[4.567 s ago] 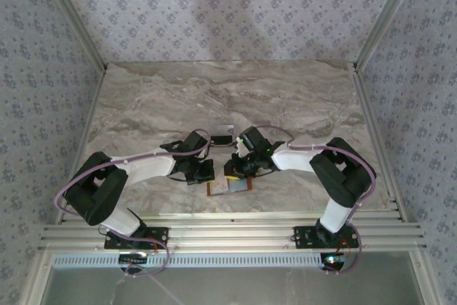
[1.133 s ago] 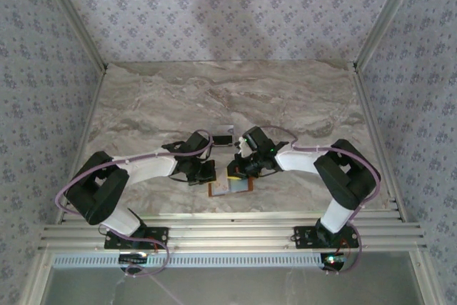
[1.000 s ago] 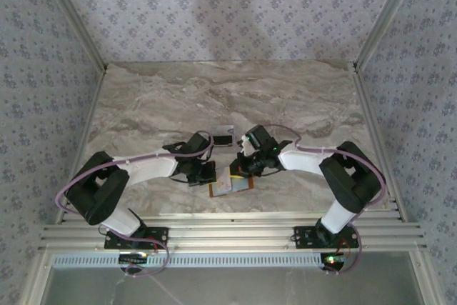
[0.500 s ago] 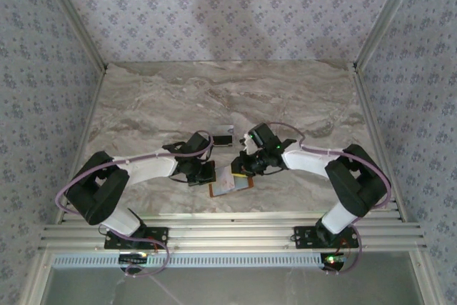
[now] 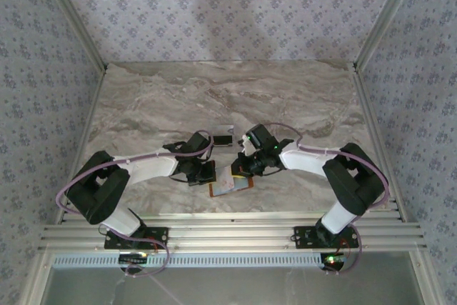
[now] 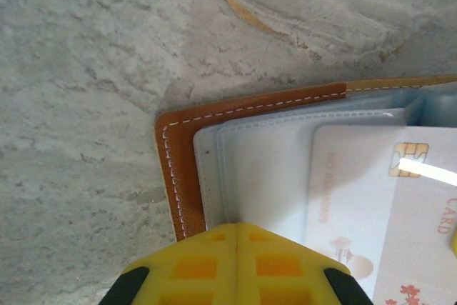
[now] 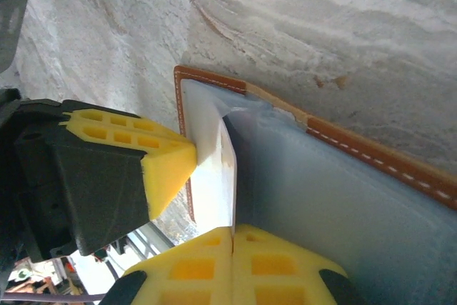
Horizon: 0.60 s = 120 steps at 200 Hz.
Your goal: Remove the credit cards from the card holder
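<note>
Card holder (image 6: pixel 178 169) under left fingers (image 6: pixel 207 269), pressed together; right fingers (image 7: pixel 193 269) pinch whitish card (image 6: pixel 357 198), its chip (image 6: pixel 408 160) in left-wrist view.

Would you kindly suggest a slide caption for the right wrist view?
Right hand pinches a white card partly out of the open brown wallet, left hand resting on it.

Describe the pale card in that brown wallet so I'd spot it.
Near the front edge of the marble table lies an open orange-brown card holder. The whitish card sits against its grey-blue inside; its gold chip and pinkish print set it apart from the plain pockets.
</note>
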### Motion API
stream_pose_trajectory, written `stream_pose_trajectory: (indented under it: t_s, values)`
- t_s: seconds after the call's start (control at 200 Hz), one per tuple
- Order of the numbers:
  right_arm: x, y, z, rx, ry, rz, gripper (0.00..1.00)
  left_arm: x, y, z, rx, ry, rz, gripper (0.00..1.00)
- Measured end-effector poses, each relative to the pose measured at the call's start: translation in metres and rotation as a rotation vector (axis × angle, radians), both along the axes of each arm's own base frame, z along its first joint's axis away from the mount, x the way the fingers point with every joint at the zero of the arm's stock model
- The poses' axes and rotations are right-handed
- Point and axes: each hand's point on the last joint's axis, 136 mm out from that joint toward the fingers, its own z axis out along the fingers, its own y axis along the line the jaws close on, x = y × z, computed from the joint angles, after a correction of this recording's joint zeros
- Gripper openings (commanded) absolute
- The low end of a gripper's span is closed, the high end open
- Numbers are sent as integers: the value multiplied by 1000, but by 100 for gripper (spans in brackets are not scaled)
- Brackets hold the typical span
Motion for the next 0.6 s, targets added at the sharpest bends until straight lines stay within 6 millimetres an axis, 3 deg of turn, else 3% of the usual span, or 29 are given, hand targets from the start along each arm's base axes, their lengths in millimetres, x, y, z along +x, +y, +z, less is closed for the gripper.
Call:
stream_pose_trajectory:
  t_s: [0.14,0.6]
  values:
    - [3,-11,5,-69,-33,1,0,0,-1,0,-3,1,-1,0]
    - [25,-31,60,-213,-265,120,0,1,2,4,15,-4,1,4]
